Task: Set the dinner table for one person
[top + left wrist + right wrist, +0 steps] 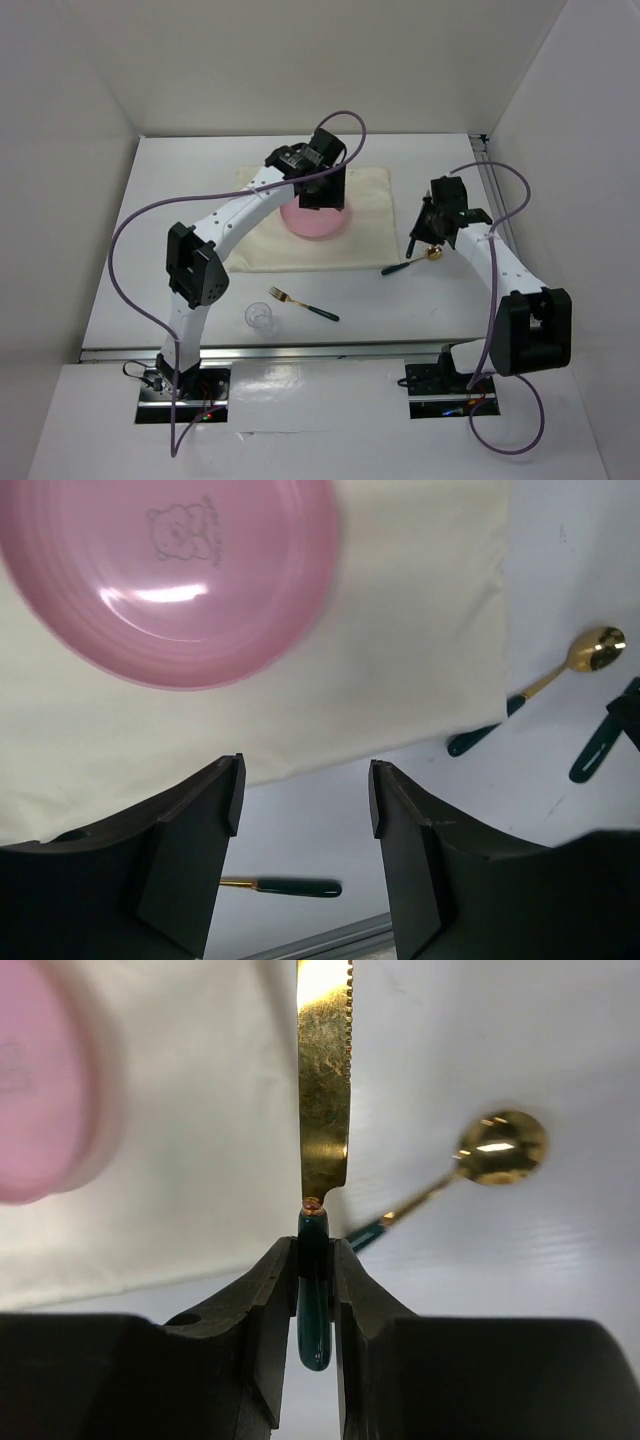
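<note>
White table (400, 310) spans everything beneath both arms, and the right gripper (313, 1245), pinched tight on the knife (325, 1080) by its handle (left gripper (305, 770) gapes empty), may let it swivel onto the spoon (495, 1147) nearby.

The table's (170, 170) left side and the far strip behind the placemat (372, 205) lie bare. The plate (318, 222) fills the placemat's middle, under the open left gripper (305, 775). The spoon (410, 262) lies just right of the placemat, beneath the knife (324, 1080) pinched in the right gripper (314, 1250). The fork (303, 304) and glass (260, 318) crowd the near middle.
</note>
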`<state>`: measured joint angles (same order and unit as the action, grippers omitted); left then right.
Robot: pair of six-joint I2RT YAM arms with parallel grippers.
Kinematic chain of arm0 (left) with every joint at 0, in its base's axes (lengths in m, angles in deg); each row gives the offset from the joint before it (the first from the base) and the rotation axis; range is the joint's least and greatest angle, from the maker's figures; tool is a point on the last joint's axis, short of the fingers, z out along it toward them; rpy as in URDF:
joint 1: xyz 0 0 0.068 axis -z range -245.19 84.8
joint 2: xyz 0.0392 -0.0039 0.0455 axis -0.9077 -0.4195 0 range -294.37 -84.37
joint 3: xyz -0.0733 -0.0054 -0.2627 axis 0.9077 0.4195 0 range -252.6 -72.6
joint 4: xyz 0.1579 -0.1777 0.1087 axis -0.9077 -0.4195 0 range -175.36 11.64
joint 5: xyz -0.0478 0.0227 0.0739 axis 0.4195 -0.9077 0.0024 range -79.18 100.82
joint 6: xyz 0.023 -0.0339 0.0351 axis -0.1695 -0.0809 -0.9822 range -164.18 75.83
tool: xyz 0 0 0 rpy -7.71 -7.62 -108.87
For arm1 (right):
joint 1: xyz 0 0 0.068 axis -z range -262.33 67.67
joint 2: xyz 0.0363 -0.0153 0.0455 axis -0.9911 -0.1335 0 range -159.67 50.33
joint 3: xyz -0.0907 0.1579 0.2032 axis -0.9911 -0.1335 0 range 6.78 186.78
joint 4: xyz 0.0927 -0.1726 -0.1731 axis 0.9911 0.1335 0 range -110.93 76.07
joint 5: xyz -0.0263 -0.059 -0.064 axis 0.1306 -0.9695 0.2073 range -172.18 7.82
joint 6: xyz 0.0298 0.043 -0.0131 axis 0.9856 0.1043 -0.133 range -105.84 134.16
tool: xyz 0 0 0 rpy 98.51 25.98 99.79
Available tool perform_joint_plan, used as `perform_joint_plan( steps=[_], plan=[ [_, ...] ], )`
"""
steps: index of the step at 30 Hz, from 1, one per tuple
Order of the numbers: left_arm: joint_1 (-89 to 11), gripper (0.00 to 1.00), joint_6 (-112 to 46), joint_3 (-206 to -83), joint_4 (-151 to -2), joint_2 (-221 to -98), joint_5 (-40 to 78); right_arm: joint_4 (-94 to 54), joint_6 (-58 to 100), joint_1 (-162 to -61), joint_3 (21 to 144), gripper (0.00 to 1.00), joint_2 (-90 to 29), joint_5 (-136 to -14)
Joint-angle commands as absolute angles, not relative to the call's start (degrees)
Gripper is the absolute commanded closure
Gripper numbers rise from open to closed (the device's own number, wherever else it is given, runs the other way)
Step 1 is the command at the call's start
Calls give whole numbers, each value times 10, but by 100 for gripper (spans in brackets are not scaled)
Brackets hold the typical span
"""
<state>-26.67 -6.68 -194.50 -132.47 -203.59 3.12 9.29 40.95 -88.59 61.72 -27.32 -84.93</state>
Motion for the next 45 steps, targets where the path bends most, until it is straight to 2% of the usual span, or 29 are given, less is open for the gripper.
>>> perform_joint_plan(
  steps=[1,6,11,15,19,23,24,27,28,31,37,40,45],
  plan=[
    [-298,31,-76,-1936,-1340,-1972,-19,89,405,-925,668,100,-282,-791],
    [-340,31,-64,-1858,-1333,-1901,-53,67,405,-999,762,100,-396,-791],
    [-374,28,-53,-1794,-1328,-1849,-53,48,389,-1013,842,100,-531,-790],
    [-379,27,-53,-1758,-1328,-1823,-59,54,389,-1025,897,100,-601,-781],
    [-385,27,-53,-1751,-1328,-1818,-59,54,389,-1031,897,100,-621,-776],
    [-385,27,-53,-1738,-1328,-1818,-59,49,401,-1031,877,98,-626,-776],
    [-385,27,-53,-1738,-1328,-1818,-59,49,401,-1031,877,89,-631,-776],
    [-385,27,-53,-1732,-1328,-1818,-59,49,401,-1031,877,75,-631,-776],
    [-385,27,-53,-1732,-1328,-1818,-59,49,401,-1031,877,58,-626,-776],
    [-385,27,-53,-1732,-1328,-1818,-59,55,401,-1031,877,46,-613,-782],
    [-385,27,-53,-1732,-1328,-1818,-59,82,401,-1031,888,47,-556,-818],
    [-385,27,-53,-1722,-1328,-1810,-59,82,401,-1031,849,50,-494,-835],
    [-385,27,-53,-1672,-1322,-1782,-64,102,440,-1031,734,50,-385,-888]
  ],
)
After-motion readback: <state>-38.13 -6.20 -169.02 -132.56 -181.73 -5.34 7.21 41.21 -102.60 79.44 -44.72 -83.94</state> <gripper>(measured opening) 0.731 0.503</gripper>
